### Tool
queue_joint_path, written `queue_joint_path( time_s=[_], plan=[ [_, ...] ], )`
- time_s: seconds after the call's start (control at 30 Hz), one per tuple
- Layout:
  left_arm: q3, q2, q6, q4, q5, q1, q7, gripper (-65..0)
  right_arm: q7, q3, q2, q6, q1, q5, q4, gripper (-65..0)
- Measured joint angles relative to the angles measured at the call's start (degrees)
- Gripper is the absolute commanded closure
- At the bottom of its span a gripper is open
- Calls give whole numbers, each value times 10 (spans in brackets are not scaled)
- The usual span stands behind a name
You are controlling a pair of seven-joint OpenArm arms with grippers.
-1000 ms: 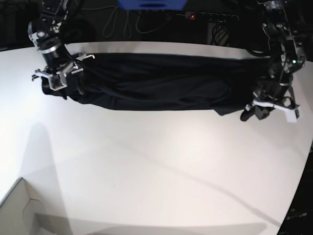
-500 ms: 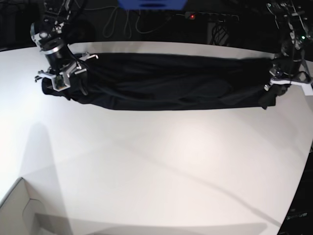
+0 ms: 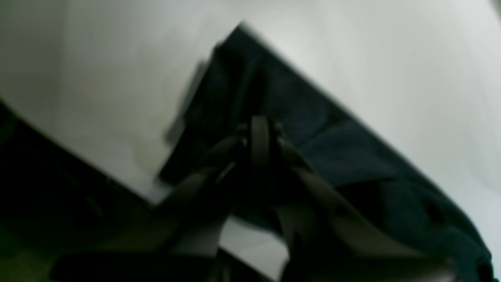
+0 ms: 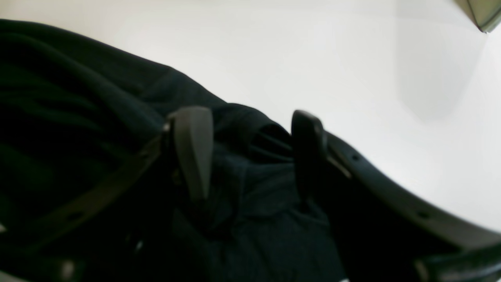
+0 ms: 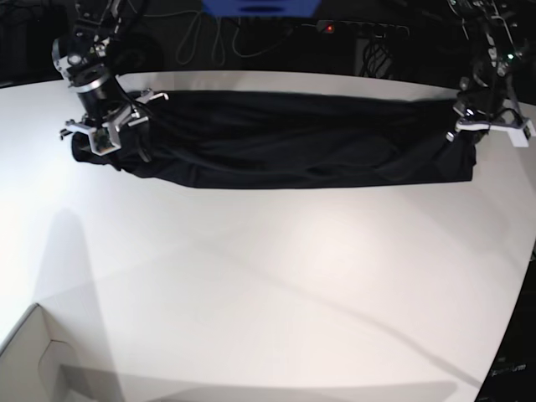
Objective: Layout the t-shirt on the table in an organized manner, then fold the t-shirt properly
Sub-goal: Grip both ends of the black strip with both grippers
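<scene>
Layout step: the left gripper (image 5: 479,126), pressed together, pinches the t-shirt (image 5: 293,138); the right gripper (image 4: 250,156) stands spread over fabric; next, flatten it on the table (image 5: 268,285).

The t-shirt (image 5: 285,138) lies stretched along the far edge of the table (image 5: 276,285), running nearly from its far left corner to its far right corner. The right gripper (image 5: 107,126) sits on the shirt's left end, the left gripper (image 5: 481,126) on its right end. A cardboard box (image 5: 29,364) stands at the table's near left corner.
</scene>
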Motion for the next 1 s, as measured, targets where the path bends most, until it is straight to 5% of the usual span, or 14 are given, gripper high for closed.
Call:
queue_joint_path(
  time_s=[0.2,0.4,0.6,0.9,1.0],
  plan=[
    [0,3,0,-11,-2,-10,-3,-183,0,0,-5,0,0,0,0,-329],
    [-1,2,0,3,-1,-7,1,-276,-1,0,-13,0,3,-2,-23,-329],
    [-76,16,0,7,-1,-12,-3,-409,-1,0,-11,0,3,-2,-25,-329],
    [-70,21,-4,-31,1,-35,6,-453,-2,0,-11,0,5,-2,-25,-329],
    [-70,18,-74,-36,-1,-39,3,-453,-1,0,-12,0,5,-2,-25,-329]
  ],
)
